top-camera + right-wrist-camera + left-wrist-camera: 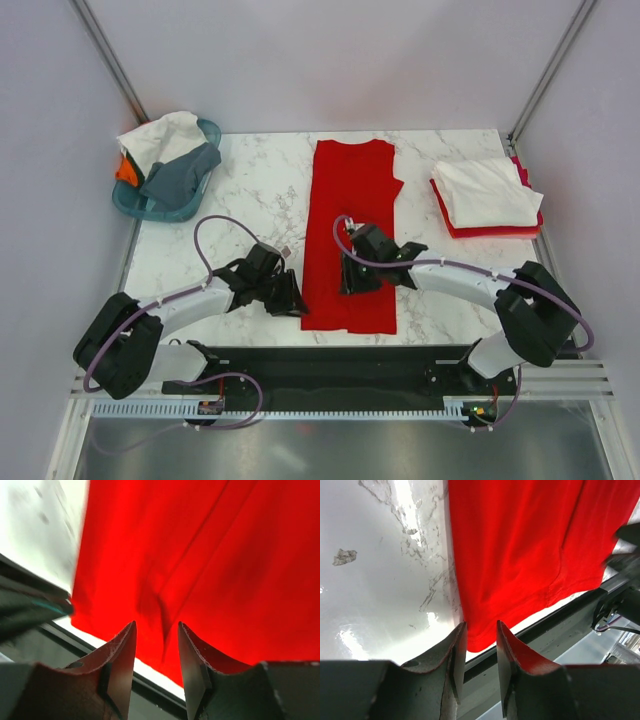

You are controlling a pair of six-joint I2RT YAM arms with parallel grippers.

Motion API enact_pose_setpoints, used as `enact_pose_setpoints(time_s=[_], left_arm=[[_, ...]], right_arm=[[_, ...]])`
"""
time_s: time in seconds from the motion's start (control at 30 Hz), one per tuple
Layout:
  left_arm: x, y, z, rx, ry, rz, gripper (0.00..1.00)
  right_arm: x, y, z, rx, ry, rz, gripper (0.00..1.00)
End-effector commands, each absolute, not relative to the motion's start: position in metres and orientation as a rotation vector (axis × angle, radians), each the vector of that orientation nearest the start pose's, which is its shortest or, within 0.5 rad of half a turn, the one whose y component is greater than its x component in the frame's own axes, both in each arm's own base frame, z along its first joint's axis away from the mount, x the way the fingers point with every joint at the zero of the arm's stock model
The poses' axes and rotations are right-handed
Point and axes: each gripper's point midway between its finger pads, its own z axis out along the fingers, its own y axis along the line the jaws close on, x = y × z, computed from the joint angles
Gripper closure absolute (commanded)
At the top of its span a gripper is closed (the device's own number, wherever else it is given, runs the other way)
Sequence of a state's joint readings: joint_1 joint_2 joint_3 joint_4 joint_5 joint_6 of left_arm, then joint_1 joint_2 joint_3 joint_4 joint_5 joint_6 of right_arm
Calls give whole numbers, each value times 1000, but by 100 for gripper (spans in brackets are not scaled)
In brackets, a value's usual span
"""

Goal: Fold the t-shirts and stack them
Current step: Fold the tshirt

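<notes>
Standing narrowly parted and empty, the left gripper (481, 626) sits at the near left corner of the bright red t-shirt (345, 190); the right gripper (156, 625), likewise parted and empty, hovers over its near half; the shirt lies as a long strip mid-way across the marble table (260, 190); folded white and red tees (487, 192) are stacked far right.

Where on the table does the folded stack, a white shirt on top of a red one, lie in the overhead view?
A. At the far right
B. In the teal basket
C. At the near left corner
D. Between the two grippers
A: the folded stack lies at the far right of the table, apart from the teal basket at the far left and the long red shirt in the middle.
</notes>
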State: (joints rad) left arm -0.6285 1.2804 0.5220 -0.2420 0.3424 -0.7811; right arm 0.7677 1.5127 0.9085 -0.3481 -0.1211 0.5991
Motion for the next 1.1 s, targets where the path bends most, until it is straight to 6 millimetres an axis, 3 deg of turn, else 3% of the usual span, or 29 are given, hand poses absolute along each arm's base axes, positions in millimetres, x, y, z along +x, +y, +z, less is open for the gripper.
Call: enact_pose_setpoints(time_s=[0.0,0.2,0.47,0.57,0.87,1.07], left_arm=[[158,-221,34,-2,2778,-896,62],[156,-219,32,21,2785,-896,63],[153,-219,30,35,2788,-900,66],[152,-218,28,39,2789,-898,66],[154,-219,28,46,2786,-900,67],[154,-220,24,44,2797,-901,69]], right_arm=[[204,281,60,-227,2630,611,54],[176,295,46,-273,2642,571,54],[150,310,34,-292,2678,587,62],[145,308,31,-280,2686,570,61],[153,297,49,-283,2621,439,58],[152,289,33,-291,2645,352,57]])
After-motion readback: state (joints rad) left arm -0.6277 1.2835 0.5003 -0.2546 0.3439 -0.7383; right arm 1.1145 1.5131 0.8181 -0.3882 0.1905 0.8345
